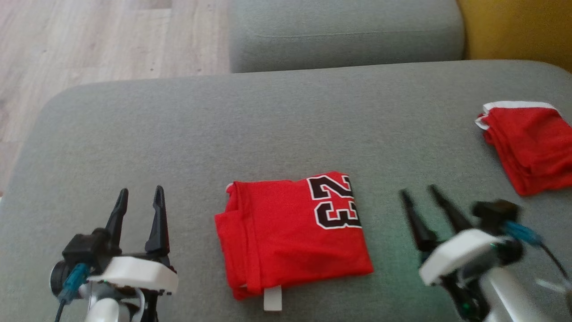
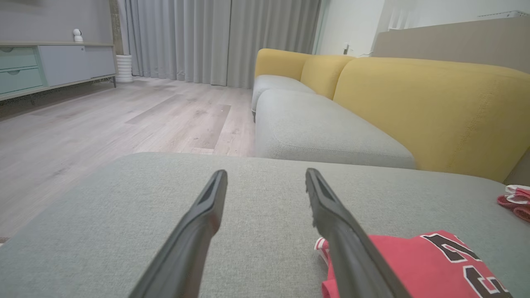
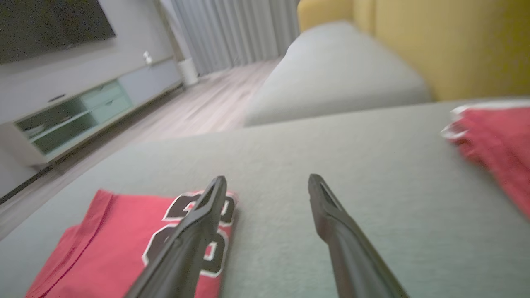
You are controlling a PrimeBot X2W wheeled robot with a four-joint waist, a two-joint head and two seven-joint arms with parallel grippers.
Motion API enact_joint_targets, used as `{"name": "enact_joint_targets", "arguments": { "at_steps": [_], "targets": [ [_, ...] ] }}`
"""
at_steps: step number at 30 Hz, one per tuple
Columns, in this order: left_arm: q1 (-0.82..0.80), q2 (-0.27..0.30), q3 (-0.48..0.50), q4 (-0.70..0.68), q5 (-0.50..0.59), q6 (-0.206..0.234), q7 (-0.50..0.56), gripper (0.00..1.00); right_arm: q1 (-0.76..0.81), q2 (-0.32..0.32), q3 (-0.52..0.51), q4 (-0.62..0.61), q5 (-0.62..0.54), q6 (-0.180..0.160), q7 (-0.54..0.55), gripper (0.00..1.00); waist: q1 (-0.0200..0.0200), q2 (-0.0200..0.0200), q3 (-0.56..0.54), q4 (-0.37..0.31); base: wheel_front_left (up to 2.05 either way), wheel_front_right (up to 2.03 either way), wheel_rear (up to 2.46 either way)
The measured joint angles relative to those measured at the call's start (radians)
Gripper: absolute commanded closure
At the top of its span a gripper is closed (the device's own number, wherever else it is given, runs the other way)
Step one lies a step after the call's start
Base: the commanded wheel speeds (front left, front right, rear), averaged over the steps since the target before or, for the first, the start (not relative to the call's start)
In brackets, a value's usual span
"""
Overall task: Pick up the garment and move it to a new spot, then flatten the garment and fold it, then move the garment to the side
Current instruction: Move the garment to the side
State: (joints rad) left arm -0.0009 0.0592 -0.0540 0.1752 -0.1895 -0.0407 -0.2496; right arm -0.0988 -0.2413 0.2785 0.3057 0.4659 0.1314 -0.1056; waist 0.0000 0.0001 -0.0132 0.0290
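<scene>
Folding is looking finished: the jersey is lying in a neat rectangle on the grey cushion, between the left gripper and right gripper, both gaping wide and carrying nothing. Moving it aside is seemingly remaining.

left tool, right tool, long black tapered fingers, white wrist shells, blue cable plugs, pale forearms

Head overhead, wrists low beside garment

1 jersey, 1 red cloth stack, 1 left pincer, 1 right pincer
</scene>
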Motion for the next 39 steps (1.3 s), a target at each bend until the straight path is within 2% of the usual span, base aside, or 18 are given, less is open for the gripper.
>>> {"name": "enact_joint_targets", "arguments": {
  "at_steps": [3, 6, 17, 23, 24, 25, 26, 32, 39],
  "targets": [
    [-0.001, -0.002, -0.002, 0.007, 0.004, -0.004, 0.000, 0.00, -0.070, 0.022, 0.072, 0.076, 0.071, 0.000, 0.131, 0.00, 0.0000, 0.0000, 0.001, 0.023, 0.00, 0.00, 0.00],
    [-0.002, -0.003, -0.004, 0.014, 0.007, -0.005, 0.000, 0.00, -0.149, 0.046, 0.102, 0.157, 0.140, 0.000, 0.217, 0.00, 0.0000, 0.0000, 0.003, 0.052, 0.00, 0.00, 0.00],
    [-0.002, -0.006, -0.004, 0.027, 0.012, -0.014, 0.000, 0.00, -0.289, 0.110, 0.080, 0.517, 0.303, 0.000, 0.489, 0.00, 0.0000, 0.0000, 0.018, 0.149, 0.00, 0.00, 0.00],
    [-0.004, -0.007, -0.003, 0.034, 0.020, -0.018, 0.000, 0.00, -0.334, 0.120, 0.090, 0.545, 0.377, 0.000, 0.569, 0.00, 0.0000, 0.0000, 0.029, 0.159, 0.00, 0.00, 0.00],
    [-0.004, -0.007, -0.003, 0.038, 0.020, -0.018, 0.000, 0.00, -0.339, 0.120, 0.094, 0.549, 0.379, 0.000, 0.572, 0.16, 0.0000, 0.0000, 0.029, 0.159, 0.00, 0.00, 0.00],
    [-0.004, -0.007, -0.003, 0.041, 0.020, -0.018, 0.000, 0.00, -0.342, 0.120, 0.097, 0.551, 0.380, 0.000, 0.572, 0.54, 0.0000, 0.0000, 0.028, 0.158, 0.00, 0.00, 0.00],
    [-0.004, -0.007, -0.003, 0.044, 0.020, -0.018, 0.000, 0.00, -0.342, 0.121, 0.099, 0.551, 0.385, 0.000, 0.564, 1.00, 0.0000, 0.0000, 0.027, 0.156, 0.00, 0.00, 0.00],
    [-0.007, -0.008, -0.009, 0.046, 0.002, -0.031, 0.000, 0.00, -0.344, 0.110, 0.122, 0.537, 0.394, 0.000, 0.471, 1.00, 0.0000, 0.0000, 0.015, 0.130, 0.00, 0.00, 0.00],
    [-0.051, -0.009, -0.075, 0.044, -0.001, -0.049, 0.000, 0.00, -0.422, 0.021, 0.132, 0.504, 0.398, 0.000, 0.449, 1.00, 0.0000, 0.0000, 0.005, 0.052, 0.00, 0.00, 0.00]
  ]
}}
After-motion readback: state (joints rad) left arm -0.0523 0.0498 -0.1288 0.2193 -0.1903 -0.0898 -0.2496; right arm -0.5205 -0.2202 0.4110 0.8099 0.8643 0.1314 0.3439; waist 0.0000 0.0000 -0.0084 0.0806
